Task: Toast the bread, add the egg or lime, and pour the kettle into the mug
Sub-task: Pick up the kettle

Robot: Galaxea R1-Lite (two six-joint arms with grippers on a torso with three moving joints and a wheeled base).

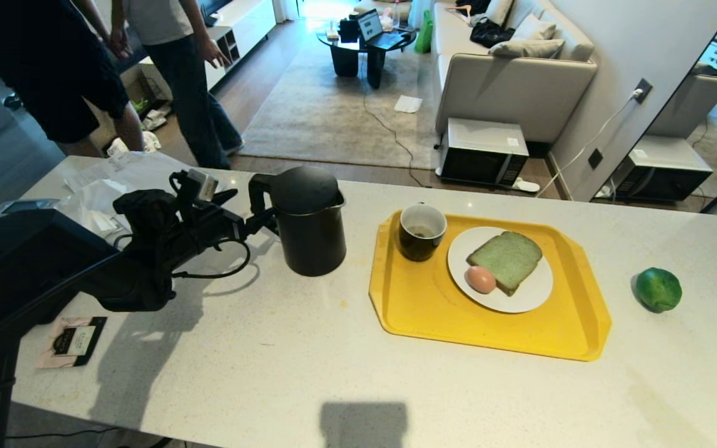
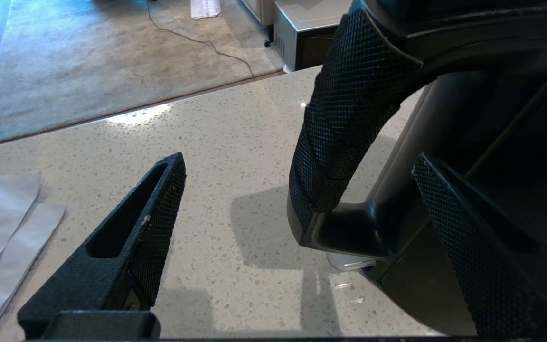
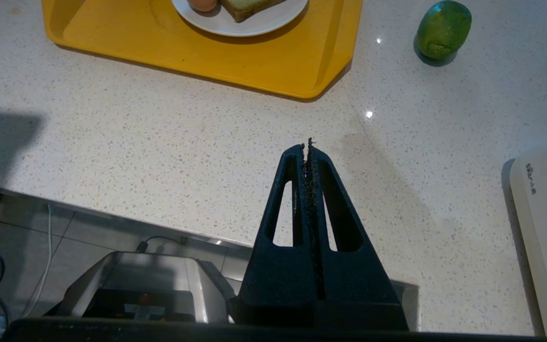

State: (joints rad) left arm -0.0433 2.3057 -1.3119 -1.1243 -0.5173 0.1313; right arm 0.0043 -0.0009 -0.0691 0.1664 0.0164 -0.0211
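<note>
The black kettle (image 1: 309, 224) stands on the white counter, left of the yellow tray (image 1: 433, 311). My left gripper (image 1: 253, 221) is open at its handle. In the left wrist view the handle (image 2: 344, 128) stands between the spread fingers (image 2: 150, 223) of that gripper (image 2: 299, 159), with a gap to the near finger. On the tray are the black mug (image 1: 421, 231) and a white plate (image 1: 520, 298) holding the bread (image 1: 506, 259) and the egg (image 1: 480, 279). The lime (image 1: 658, 289) lies on the counter right of the tray. My right gripper (image 3: 309, 145) hangs shut and empty over the counter's front edge.
Two people (image 1: 172, 74) stand beyond the counter's far left corner. Papers (image 1: 122, 180) lie behind my left arm and a small packet (image 1: 72, 341) lies near the front left. A white appliance (image 3: 546, 223) sits by my right gripper, and a silver one (image 3: 145, 285) sits below the counter edge.
</note>
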